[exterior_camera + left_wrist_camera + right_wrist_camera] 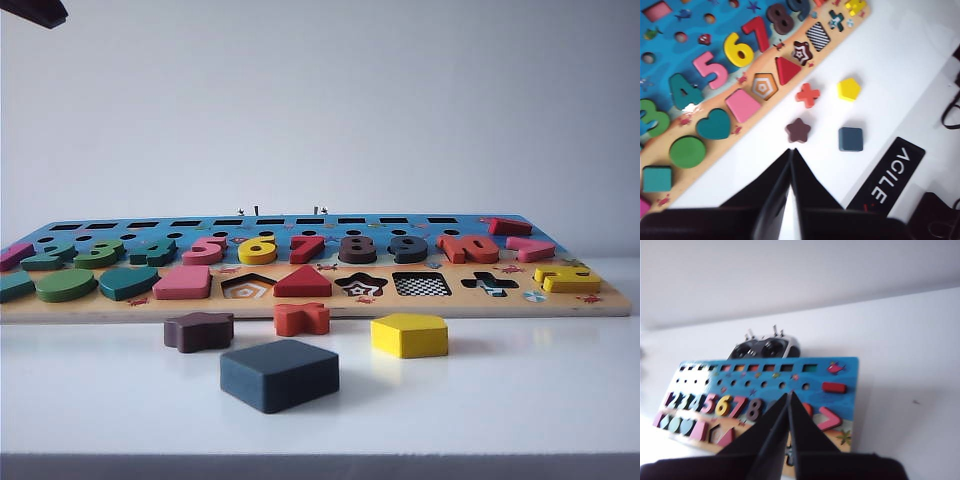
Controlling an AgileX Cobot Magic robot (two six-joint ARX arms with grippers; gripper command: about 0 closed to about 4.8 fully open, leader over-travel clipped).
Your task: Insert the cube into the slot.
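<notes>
The cube [278, 374], a flat dark navy-grey block, lies on the white table in front of the puzzle board [560, 305]. In the left wrist view the cube [850, 139] lies apart from my left gripper [791, 150], which hangs above the table, shut and empty, its tip close to the brown star [798, 130]. The slot [421, 284] is the checkered square recess in the board's front row, also seen as the slot [817, 36] from the left wrist. My right gripper [789, 394] is shut and empty, high over the board [845, 375]; it hides the slot there.
A yellow pentagon [409, 335], an orange cross [301, 318] and the brown star [198, 330] lie loose between cube and board. A remote controller [765, 347] sits behind the board. A black AGILE label [887, 175] lies near the table's edge. A dark arm part [35, 10] shows top left.
</notes>
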